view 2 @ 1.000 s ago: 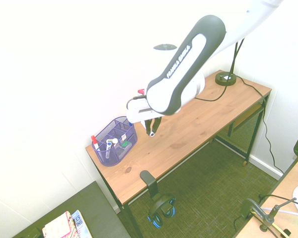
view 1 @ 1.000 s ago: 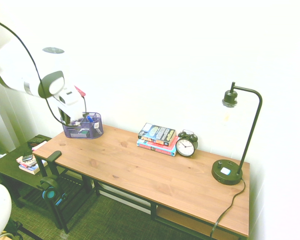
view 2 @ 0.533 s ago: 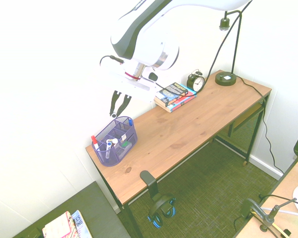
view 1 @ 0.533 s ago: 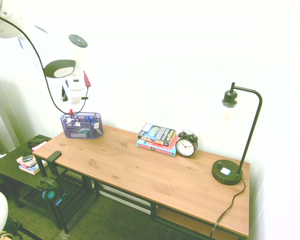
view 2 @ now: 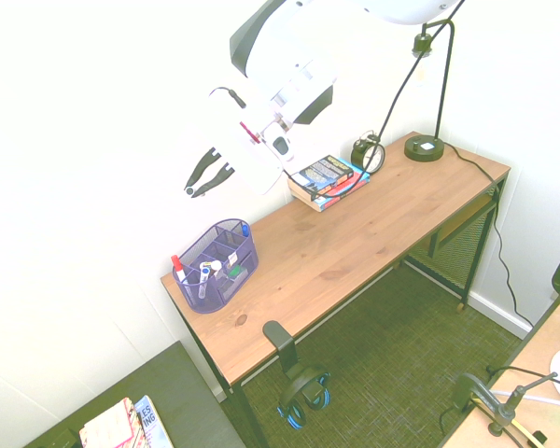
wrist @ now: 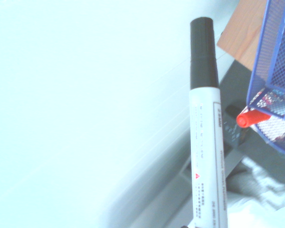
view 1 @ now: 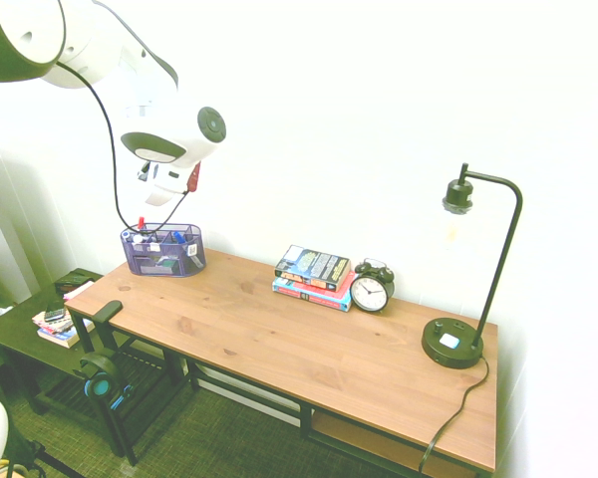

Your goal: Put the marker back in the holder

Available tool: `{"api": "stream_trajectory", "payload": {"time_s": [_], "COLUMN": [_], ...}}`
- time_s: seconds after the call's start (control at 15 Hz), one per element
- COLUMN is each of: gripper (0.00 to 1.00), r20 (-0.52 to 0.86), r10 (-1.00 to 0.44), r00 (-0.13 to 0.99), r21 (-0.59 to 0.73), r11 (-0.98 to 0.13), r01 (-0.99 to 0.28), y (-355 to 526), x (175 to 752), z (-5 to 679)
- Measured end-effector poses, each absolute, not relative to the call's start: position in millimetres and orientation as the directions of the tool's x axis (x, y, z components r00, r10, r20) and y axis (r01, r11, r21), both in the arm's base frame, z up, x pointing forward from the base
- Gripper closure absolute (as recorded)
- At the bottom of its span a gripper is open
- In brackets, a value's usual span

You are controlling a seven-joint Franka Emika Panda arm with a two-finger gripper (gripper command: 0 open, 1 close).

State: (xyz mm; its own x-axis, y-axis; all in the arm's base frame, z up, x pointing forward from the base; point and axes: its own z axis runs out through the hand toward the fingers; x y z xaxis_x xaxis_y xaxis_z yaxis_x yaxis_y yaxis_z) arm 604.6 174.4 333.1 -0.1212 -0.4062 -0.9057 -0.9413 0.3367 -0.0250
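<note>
The end effector is clenched on the white-barrelled marker, its black cap projecting from the grip. Below the end effector, apart from it, lies the mesh holder, near one end edge of the tabletop; a red-tipped pen stands upward at the holder's rim. Bare tabletop extends from the holder to the book stack, beside which stands the alarm clock. The wall borders the tabletop's rear edge.

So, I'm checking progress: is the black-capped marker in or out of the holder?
Out. The wrist view shows the marker apart from the holder, whose blue mesh wall stands off to one side.
</note>
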Motion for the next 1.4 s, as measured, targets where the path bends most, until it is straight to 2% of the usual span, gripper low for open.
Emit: {"api": "stream_trajectory", "payload": {"time_s": [0.13, 0.33, 0.53, 0.8, 1.4], "gripper": [1.00, 1.00, 1.00, 1.00, 1.00], "r20": [-0.928, -0.920, -0.932, -0.935, -0.948], "r10": [-0.303, -0.268, -0.228, -0.206, -0.184], "r00": [-0.216, -0.287, -0.280, -0.287, -0.259], "r21": [0.082, 0.157, 0.157, 0.161, 0.145], "r11": [0.398, 0.420, 0.443, 0.477, 0.476], "r01": [-0.914, -0.894, -0.883, -0.864, -0.867], "y": [171, 152, 147, 132, 135], "x": [592, 569, 557, 556, 574], "z": [315, 295, 298, 256, 233]}}
